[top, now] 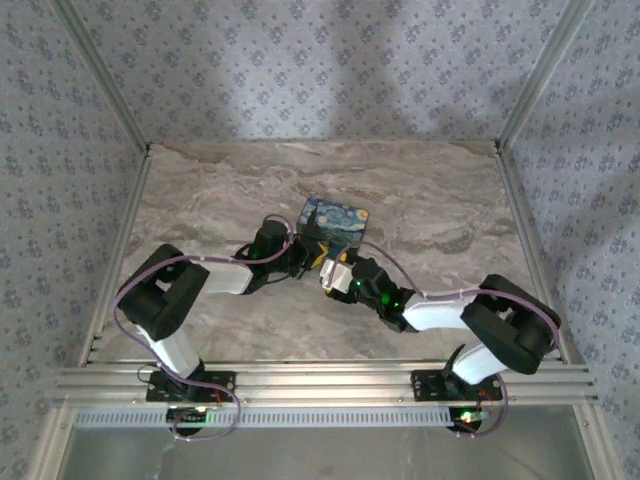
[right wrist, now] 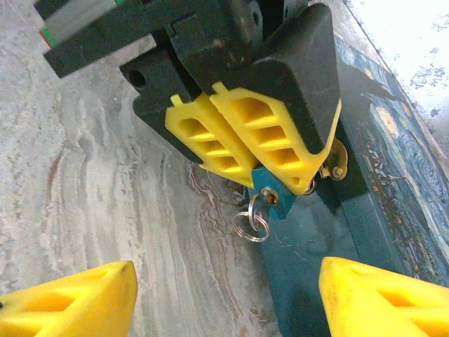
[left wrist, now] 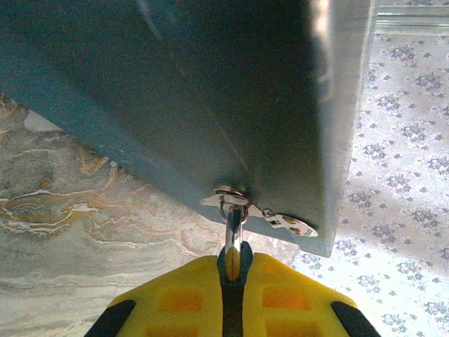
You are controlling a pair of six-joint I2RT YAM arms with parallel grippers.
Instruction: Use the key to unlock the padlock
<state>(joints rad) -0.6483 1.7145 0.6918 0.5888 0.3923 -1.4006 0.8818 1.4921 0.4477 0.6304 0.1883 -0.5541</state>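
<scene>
right now the l fingers (right wrist: 273, 140) are pinched shut on the padlock (right wrist: 270, 199). its blue-grey body pokes out just past their tips, w/ a brass spot on the exposed end. a key ring (right wrist: 251, 226) dangles from that end, over the table (right wrist: 91, 175). the padlock sits tight against the side wall of the box (right wrist: 393, 161), just beside the brass hasp (right wrist: 338, 160). the r fingers (right wrist: 77, 302) stand wide apart w/ nothing between them, near the padlock but not touching it.
</scene>
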